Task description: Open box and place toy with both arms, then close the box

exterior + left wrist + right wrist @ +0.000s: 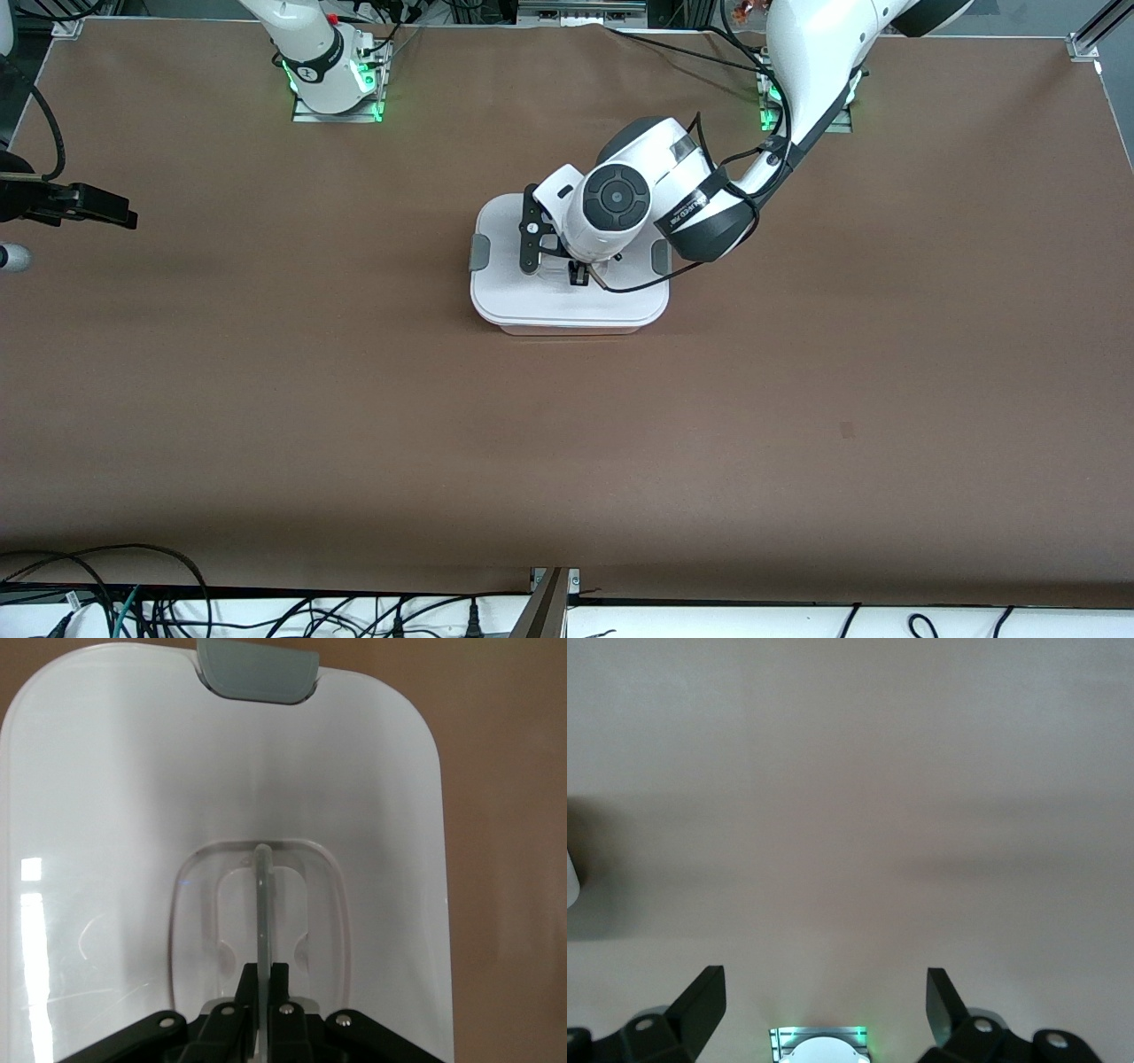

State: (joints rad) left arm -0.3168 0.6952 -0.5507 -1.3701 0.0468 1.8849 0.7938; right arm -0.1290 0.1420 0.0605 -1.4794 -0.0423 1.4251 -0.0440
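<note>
Small, partly readable writing showed on the left arm's dark band. The box [567, 306] sat mid-tabletop [266, 399], brown and matte, white lid on, grey side clips. The left pincer [262, 979] was clenched on the lid's centre handle [262, 895]. The right pincer [826, 992] waited released over bare tabletop near its base. Cables ran along the tabletop edges.

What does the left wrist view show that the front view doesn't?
Left wrist only: the left claw shut on the lid's centre handle.
Front only: both arms' bases, and the right claw waiting over the right arm's end of the table.
Both: the lid on the box, with a grey clip.
</note>
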